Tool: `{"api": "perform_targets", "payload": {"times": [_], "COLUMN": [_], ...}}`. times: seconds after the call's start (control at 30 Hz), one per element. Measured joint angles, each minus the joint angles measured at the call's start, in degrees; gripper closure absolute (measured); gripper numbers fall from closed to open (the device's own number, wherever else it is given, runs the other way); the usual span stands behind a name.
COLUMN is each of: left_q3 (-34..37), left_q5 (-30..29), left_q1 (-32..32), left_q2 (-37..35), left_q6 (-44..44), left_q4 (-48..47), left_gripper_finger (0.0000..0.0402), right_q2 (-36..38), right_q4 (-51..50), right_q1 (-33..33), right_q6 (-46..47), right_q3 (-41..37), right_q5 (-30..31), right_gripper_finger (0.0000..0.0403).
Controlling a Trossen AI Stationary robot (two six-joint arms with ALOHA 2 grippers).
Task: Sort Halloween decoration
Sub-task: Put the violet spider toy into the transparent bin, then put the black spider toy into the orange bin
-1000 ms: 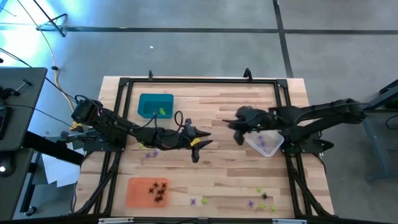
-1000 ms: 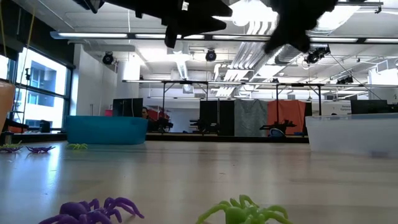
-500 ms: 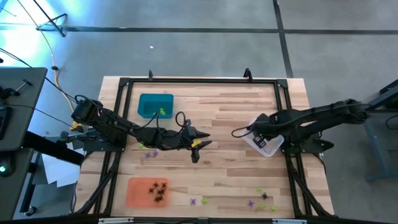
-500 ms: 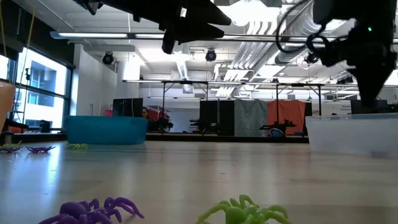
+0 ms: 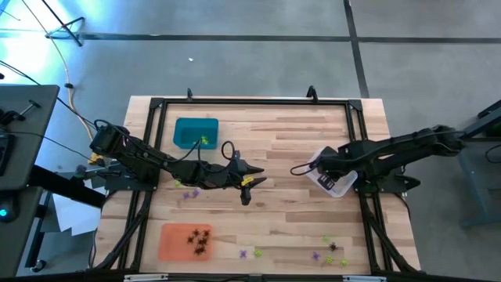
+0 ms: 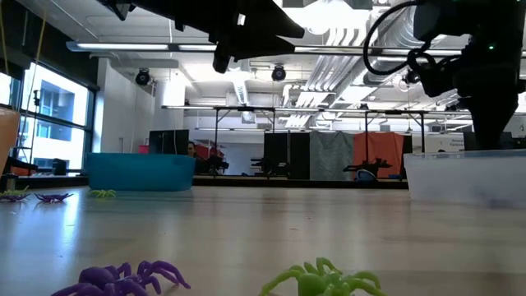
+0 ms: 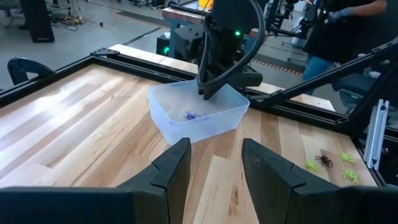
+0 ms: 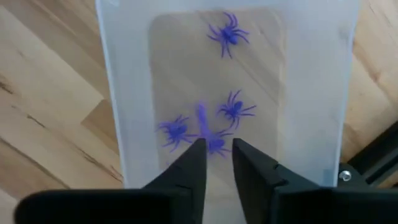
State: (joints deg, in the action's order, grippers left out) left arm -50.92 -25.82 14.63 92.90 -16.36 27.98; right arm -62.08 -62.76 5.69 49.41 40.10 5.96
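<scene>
Four purple spiders (image 8: 229, 34) inside the clear tray (image 8: 124, 93), seen best through the right wrist view; one lying right at the tips of the right gripper (image 8: 216, 149), fingers narrowly parted, nothing clearly held. Moved since a second ago: then hovering left of the tray at centre-right of the high view, now poised directly over it (image 5: 333, 178). Left gripper (image 5: 249, 182) unchanged at frame centre, fingers apart and empty in its wrist view. Shown by the high view: black spiders (image 5: 198, 239) in the orange tray (image 5: 168, 243) lower left, yellow-green ones in the teal tray (image 5: 184, 129), loose pieces (image 5: 329, 249) along the table's (image 5: 274, 125) lower right edge.
</scene>
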Motion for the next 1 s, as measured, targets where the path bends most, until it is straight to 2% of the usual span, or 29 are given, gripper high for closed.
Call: {"api": "perform_targets", "payload": {"times": [0.13, 0.33, 0.47, 0.63, 0.8, 1.0], "left_q3": [0.0, 0.0, 0.1, 0.1, 0.1, 0.1], "left_q5": [-0.2, 0.1, -0.4, -0.4, -0.2, 1.2], "left_q1": [0.0, 0.0, 0.0, -0.8, -1.9, -2.3], "left_q2": [0.0, 0.0, 0.0, 0.0, 0.0, 0.0], "left_q6": [-0.1, 0.0, -0.1, 0.2, 1.0, 1.0], "left_q4": [-0.1, -2.6, -5.4, -6.6, -6.8, -6.8], "left_gripper_finger": [0.0271, 0.0271, 0.0271, 0.0271, 0.0271, 0.0271], "right_q2": [0.0, 0.0, -0.2, -4.8, -13.2, -22.3], "right_q4": [-0.8, -0.9, 5.0, 8.2, 12.2, 21.2], "right_q1": [-0.1, 3.5, 11.0, 23.7, 33.5, 39.6], "right_q6": [1.4, 5.6, 12.7, 26.7, 40.5, 47.8], "right_q3": [1.9, 11.4, 17.0, 17.1, 15.7, 15.7], "right_q5": [-2.6, -6.0, -5.9, -5.3, -10.3, -15.6], "right_gripper_finger": [0.0288, 0.0282, 0.0282, 0.0281, 0.0281, 0.0281]}}
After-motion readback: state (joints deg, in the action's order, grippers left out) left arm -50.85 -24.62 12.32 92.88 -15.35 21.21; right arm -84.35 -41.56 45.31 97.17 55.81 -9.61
